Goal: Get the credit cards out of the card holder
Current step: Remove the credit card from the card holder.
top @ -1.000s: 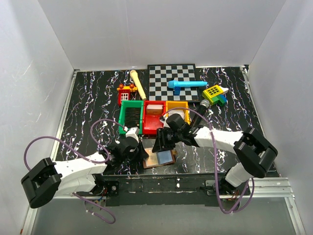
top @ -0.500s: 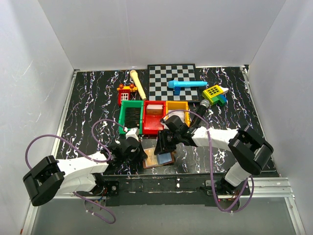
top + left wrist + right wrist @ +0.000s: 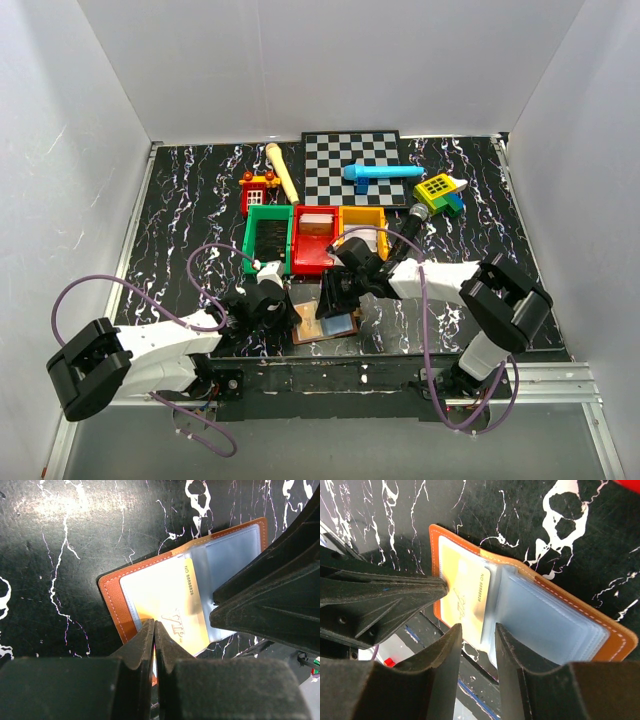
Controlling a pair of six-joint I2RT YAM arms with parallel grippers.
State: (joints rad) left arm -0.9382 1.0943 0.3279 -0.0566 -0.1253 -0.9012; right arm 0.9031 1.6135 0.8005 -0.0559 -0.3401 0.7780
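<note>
Top view, card holder [image 3: 340, 324] lay open at near edge of table [image 3: 180, 230], left gripper [image 3: 287, 312] and right gripper [image 3: 328, 297] over it, left wrist view, left gripper pressed together at corner of yellow card [image 3: 165, 597], right wrist view, right gripper spread, astride the card's edge.

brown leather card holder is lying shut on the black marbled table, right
No: the brown leather card holder lies open on the black marbled table, a pale yellow card showing inside; both wrist views show it.
</note>
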